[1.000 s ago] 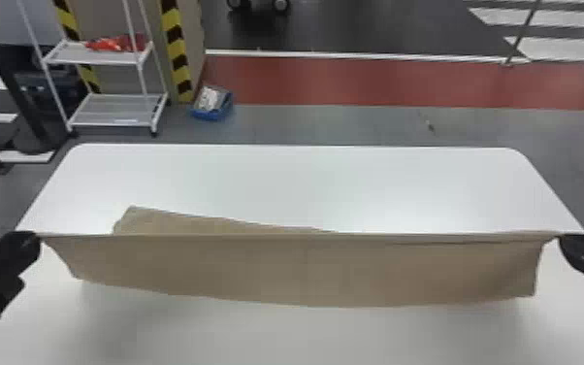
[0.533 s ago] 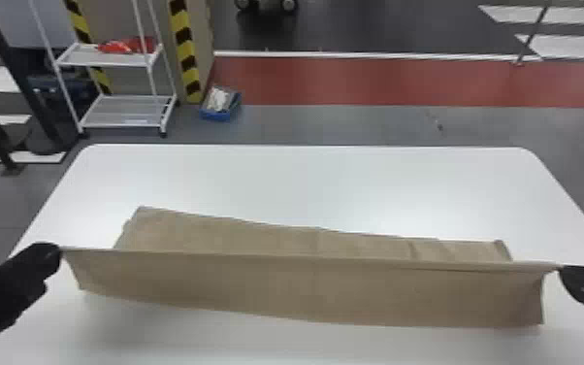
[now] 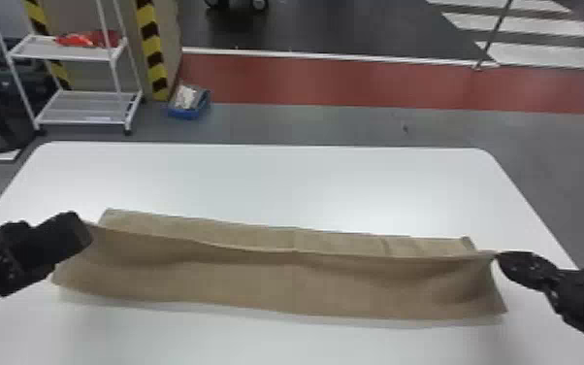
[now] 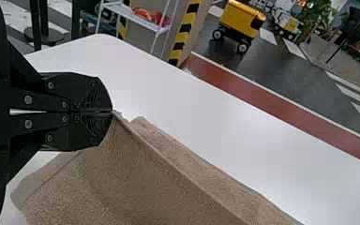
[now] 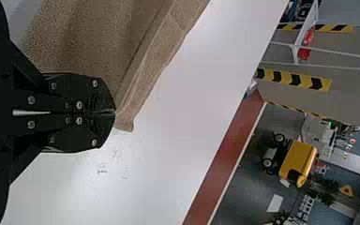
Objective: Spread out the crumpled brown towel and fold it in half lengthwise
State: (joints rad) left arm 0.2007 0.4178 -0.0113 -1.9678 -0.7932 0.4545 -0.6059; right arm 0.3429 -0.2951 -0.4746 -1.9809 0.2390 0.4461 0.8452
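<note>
Brown towel [image 3: 281, 286] sags between the left gripper [image 4: 111, 111] and right gripper [image 5: 114, 112], fingers pinched on its corners, its lower edge perhaps touching the white table [image 3: 305, 182], so uneven lowering could skew the fold.

Head view: from robot's head, facing forward and down; widest of 3, table [image 3: 257, 179] across lower frame, shelf rack [image 3: 82, 109] upper left, red floor strip [image 3: 354, 82] upper right. Left and right wrist views: sideways, close by towel [image 3: 281, 286], facing across table to floor beyond. All 3 share table, towel, rack, strip; 2 wrist views share yellow cart [image 4: 239, 21].
</note>
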